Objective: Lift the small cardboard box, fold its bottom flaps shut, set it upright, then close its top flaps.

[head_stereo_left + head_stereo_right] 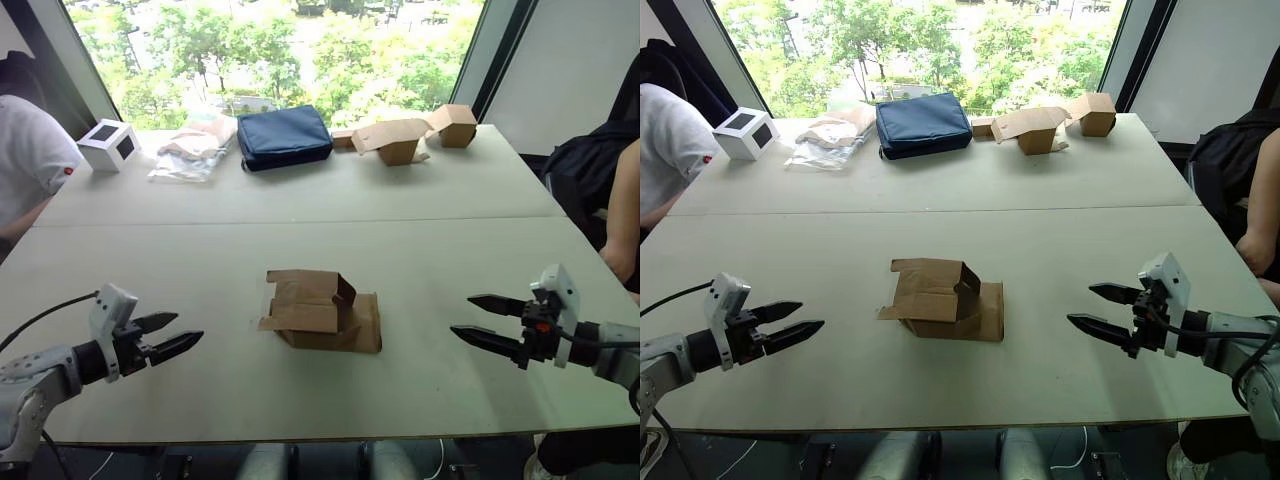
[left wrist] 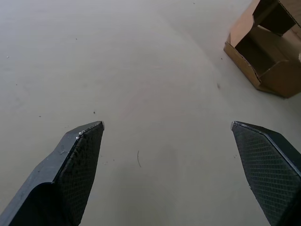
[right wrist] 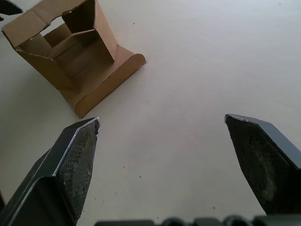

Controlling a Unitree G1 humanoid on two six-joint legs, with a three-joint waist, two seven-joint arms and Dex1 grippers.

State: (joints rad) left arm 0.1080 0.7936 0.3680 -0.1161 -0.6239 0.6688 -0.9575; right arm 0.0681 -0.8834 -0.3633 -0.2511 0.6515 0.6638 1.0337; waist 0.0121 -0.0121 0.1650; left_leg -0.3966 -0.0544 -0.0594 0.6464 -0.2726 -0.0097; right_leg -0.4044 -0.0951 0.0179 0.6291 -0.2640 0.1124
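Observation:
The small cardboard box point(image 1: 318, 312) lies on its side at the middle of the table, plain brown and hollow. Its flaps are spread open, and one panel point(image 3: 106, 82) lies flat on the table on the right side. I cannot tell the bottom flaps from the top flaps. My left gripper point(image 1: 186, 329) hovers low over the table to the box's left, open and empty, well apart from it. To the box's right, my right gripper point(image 1: 461, 314) is also open and empty, pointing toward the box. In the wrist views the box point(image 2: 265, 52) lies beyond the left fingers and beyond the right fingers point(image 3: 75, 155).
Along the far edge stand a white cube with a black panel point(image 1: 108, 144), clear plastic bags point(image 1: 193, 147), a dark blue bag point(image 1: 284, 136) and two brown cartons point(image 1: 392, 139) point(image 1: 455, 125). A person sits at the far left point(image 1: 25, 155), another at the right point(image 1: 615, 190).

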